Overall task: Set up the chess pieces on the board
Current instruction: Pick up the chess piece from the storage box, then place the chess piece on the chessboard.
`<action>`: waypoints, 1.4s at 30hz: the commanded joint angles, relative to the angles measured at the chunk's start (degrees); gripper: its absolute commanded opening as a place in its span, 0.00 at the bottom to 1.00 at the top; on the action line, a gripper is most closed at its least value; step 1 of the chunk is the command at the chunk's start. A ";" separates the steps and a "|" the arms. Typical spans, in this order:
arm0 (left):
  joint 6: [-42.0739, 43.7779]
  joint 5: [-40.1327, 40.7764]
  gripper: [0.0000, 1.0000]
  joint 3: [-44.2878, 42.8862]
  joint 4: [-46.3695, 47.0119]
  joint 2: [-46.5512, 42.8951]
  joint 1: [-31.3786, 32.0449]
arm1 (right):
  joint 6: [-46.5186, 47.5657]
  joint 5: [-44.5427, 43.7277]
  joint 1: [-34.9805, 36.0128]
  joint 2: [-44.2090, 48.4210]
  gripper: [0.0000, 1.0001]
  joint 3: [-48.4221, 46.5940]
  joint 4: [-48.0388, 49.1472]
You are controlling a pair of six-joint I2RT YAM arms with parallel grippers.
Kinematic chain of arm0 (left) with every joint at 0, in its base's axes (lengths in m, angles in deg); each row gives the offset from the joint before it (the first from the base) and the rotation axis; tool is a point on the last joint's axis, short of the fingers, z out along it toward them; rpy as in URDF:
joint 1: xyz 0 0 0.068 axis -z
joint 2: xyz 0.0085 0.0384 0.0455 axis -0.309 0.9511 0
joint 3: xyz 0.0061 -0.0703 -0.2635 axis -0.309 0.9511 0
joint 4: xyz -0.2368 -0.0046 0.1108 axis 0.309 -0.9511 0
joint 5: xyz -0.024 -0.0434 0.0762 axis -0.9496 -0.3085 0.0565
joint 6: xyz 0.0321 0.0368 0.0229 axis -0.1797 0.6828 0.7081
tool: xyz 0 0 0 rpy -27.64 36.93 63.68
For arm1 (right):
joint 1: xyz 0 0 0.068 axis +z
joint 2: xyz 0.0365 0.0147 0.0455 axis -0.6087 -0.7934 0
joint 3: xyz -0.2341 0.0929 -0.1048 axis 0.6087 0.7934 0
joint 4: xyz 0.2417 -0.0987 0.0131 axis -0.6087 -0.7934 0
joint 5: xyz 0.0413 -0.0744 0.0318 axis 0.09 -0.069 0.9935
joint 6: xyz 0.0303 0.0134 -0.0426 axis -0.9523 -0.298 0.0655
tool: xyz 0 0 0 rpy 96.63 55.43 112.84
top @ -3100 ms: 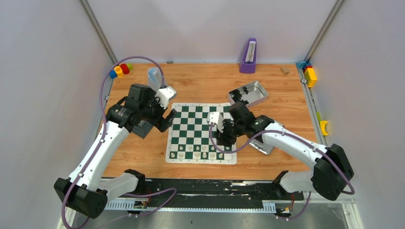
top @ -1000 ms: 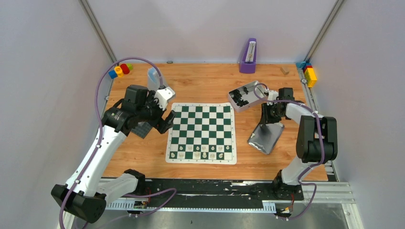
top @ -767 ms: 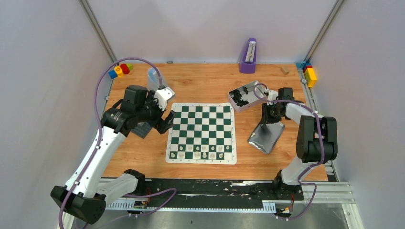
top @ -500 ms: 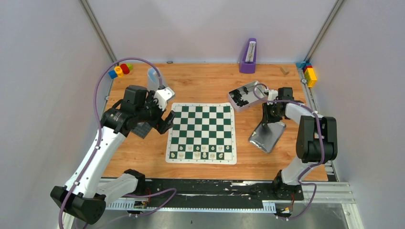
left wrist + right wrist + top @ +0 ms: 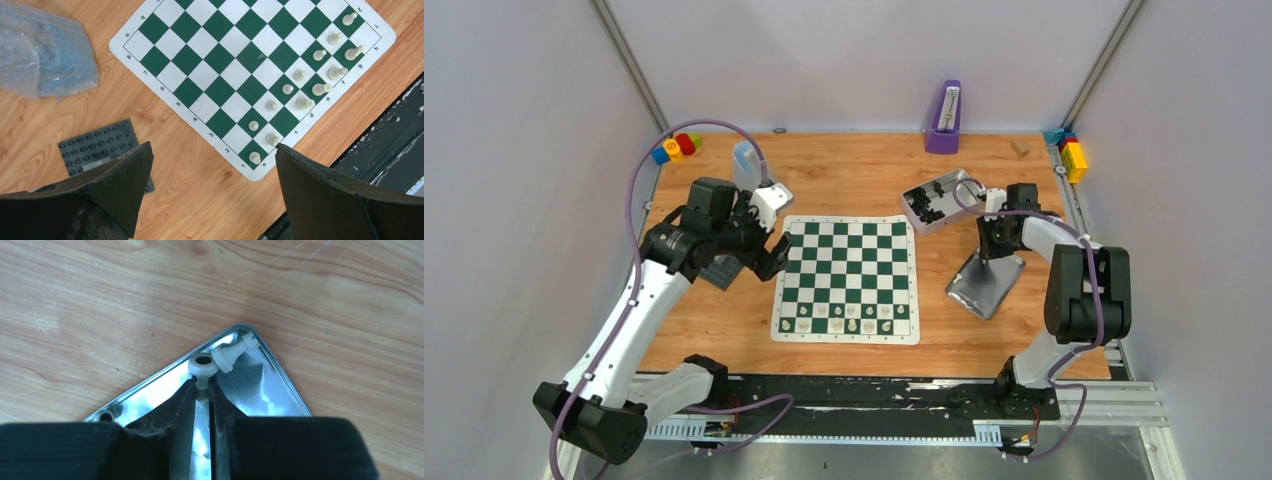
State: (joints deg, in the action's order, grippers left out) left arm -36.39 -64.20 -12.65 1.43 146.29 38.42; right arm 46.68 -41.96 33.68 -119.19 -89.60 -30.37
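Around piece point(image 5: 196, 368): right gripper point(image 5: 201, 386) (tighter now)

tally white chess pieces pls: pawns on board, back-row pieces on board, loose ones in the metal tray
pawns on the board: 7
back-row pieces on the board: 6
white pieces in the metal tray: 3, one gripped by the right claw
total: 16
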 commanded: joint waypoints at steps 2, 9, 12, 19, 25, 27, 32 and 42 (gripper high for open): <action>2.08 -3.06 1.00 -1.70 2.03 1.21 -0.39 | 4.19 0.08 -0.05 4.73 0.03 0.37 -4.37; 1.17 -12.45 1.00 0.05 8.38 2.19 -0.39 | 11.14 13.59 0.07 12.92 0.01 -0.85 -14.07; -1.89 -17.66 1.00 0.98 12.86 3.27 -0.39 | 13.50 22.40 1.46 15.74 0.00 -2.29 -18.36; -18.53 -31.23 0.95 1.28 29.94 9.60 0.54 | 11.79 34.78 18.12 20.43 0.01 -7.43 -16.76; -28.58 -36.51 0.94 -6.20 32.18 21.57 3.22 | 6.09 36.28 27.44 18.23 0.01 -13.70 -10.88; -32.85 -38.73 0.93 -8.31 32.22 25.11 3.90 | 5.40 35.41 29.58 17.48 0.01 -15.22 -9.44; -37.13 -41.62 0.91 -11.73 31.67 30.12 5.20 | 4.51 33.74 32.20 16.08 0.01 -17.85 -7.71; -41.82 -43.97 0.76 -12.69 32.18 33.38 7.52 | 4.46 30.44 34.63 15.29 0.01 -19.62 -6.24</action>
State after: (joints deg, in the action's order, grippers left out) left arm -75.23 -105.01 -22.61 31.96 179.04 45.50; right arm 51.55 -10.45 67.34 -103.89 -106.34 -39.40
